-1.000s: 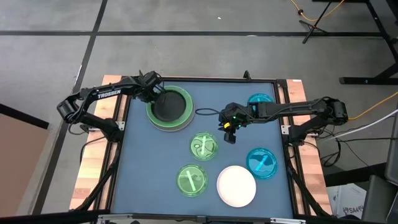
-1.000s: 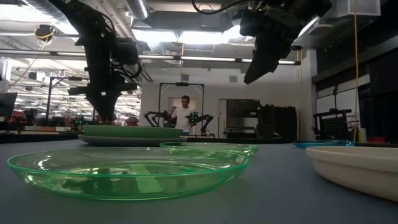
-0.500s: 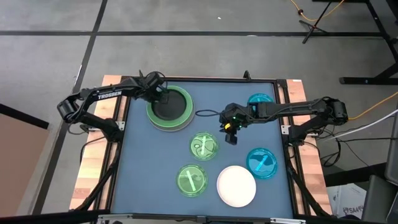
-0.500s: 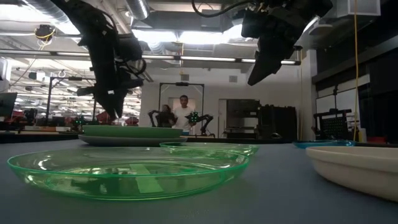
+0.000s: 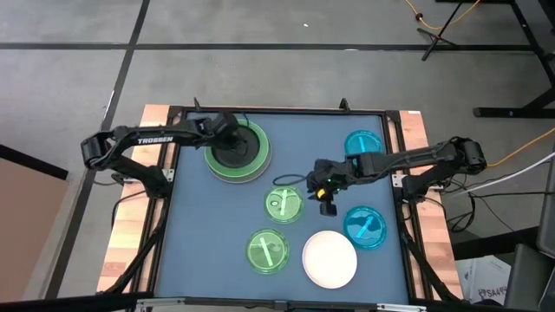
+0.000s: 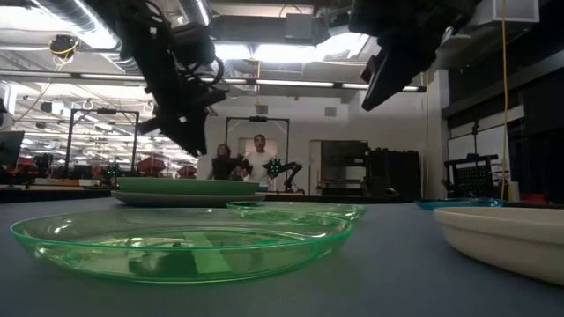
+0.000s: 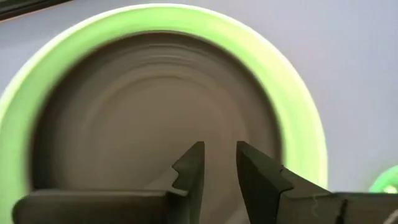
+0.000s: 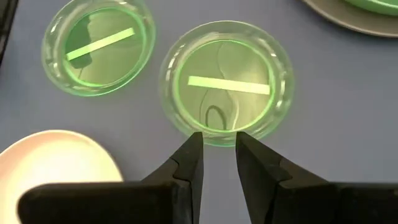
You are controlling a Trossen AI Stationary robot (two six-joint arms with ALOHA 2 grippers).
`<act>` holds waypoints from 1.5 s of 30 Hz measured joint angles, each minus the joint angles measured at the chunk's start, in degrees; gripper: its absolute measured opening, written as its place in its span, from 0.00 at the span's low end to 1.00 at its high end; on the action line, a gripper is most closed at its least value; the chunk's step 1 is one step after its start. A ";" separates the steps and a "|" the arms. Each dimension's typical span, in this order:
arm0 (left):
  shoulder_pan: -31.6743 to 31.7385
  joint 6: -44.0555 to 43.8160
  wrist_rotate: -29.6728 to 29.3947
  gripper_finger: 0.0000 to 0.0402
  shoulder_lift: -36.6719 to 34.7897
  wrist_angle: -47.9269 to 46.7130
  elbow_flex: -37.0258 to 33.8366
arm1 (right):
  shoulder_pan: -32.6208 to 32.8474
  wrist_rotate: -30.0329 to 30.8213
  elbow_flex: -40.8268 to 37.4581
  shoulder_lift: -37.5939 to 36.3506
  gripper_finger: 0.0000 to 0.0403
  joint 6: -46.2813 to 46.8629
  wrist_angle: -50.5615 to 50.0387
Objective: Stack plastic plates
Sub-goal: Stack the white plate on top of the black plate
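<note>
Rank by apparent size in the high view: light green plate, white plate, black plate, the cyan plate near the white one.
1. light green plate
2. white plate
3. black plate and cyan plate: too close to rank; a claw partly covers the black one.

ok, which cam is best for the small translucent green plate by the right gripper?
Right wrist view: the small translucent green plate sits whole, just ahead of the right gripper. High view shows it small; low view only an edge-on rim; left wrist view, not identifiable.
</note>
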 joint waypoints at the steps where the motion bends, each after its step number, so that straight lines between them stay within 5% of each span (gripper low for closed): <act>1: -0.97 0.00 0.00 0.21 0.00 0.80 0.00 | 0.59 0.02 0.00 0.00 0.21 0.00 -0.21; 21: -17.73 -0.22 -6.51 0.21 0.00 6.55 0.00 | 7.86 -0.01 0.00 0.17 0.21 3.36 -8.86; 45: -24.27 -0.24 -10.15 0.21 -0.04 8.88 -0.02 | 7.82 -10.28 -9.77 4.15 0.21 9.27 1.40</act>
